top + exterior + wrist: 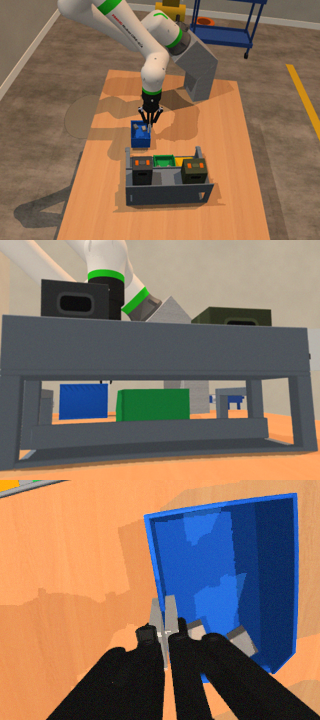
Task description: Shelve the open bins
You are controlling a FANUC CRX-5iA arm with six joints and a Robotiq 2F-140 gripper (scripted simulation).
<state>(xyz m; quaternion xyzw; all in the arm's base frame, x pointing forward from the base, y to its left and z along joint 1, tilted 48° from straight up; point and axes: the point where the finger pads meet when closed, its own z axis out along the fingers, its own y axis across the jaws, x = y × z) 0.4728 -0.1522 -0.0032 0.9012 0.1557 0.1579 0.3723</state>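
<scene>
Claw point(149, 125) point(106, 381) point(165, 611) pinching the blue bin point(140, 142) point(83, 401) point(200, 555) by its side wall.
From the top, the blue bin, with grey parts point(143, 128) point(242, 641) inside, is between the arm's base and the shelf point(168, 194) point(155, 348), where the green bin point(164, 156) point(156, 405) sits; from the exterior, the blue bin shows through the shelf's opening, beside the green one; at the wrist, the fingers close on either side of its wall, over the bench point(90, 180) point(180, 468) point(60, 545).
</scene>
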